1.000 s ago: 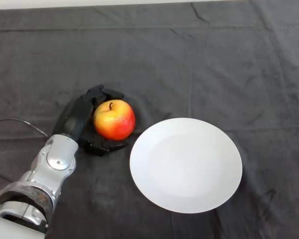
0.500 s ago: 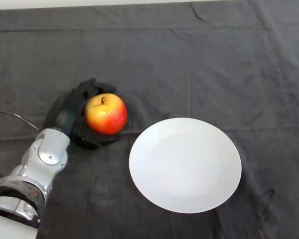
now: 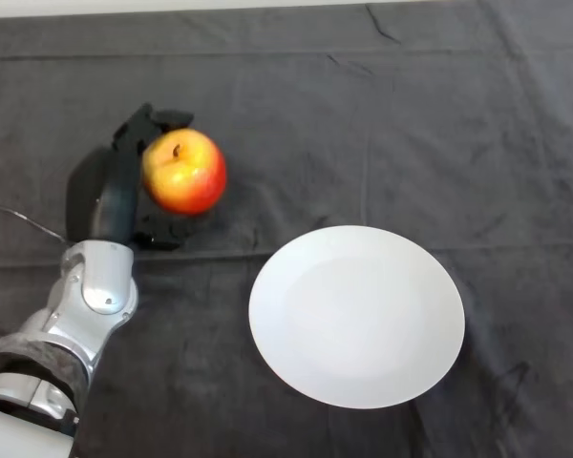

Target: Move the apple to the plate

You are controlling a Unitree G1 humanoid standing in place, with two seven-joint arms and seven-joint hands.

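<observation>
In the head view, the apple (image 3: 183, 172) is seen gripped in the left hand (image 3: 115, 186), whose black fingers (image 3: 151, 122) are curled over its far side while the thumb is tucked beneath its near side. The fruit appears to be lifted clear of the dark cloth (image 3: 411, 114); a shadow is cast on the fabric just below and to its right, which suggests a gap, though the exact clearance cannot be read. The apple is held over the left part of the table, between the left edge and the table's middle, with its stem turned upward and slightly toward the hand.

The white plate (image 3: 355, 315) is laid right of centre, nearer the front edge, well apart from the apple and bare. The silver-grey arm (image 3: 86, 305) is brought in from the front left corner.

The carry to the plate is judged to be only begun. The grip is taken from one side, so much of the round, smooth skin is left unsupported on the plate side; a quick sideways swing could let the fruit roll out of the hold onto the cloth. If it is released too high or near the rim, it could roll off, since the plate is shallow.
</observation>
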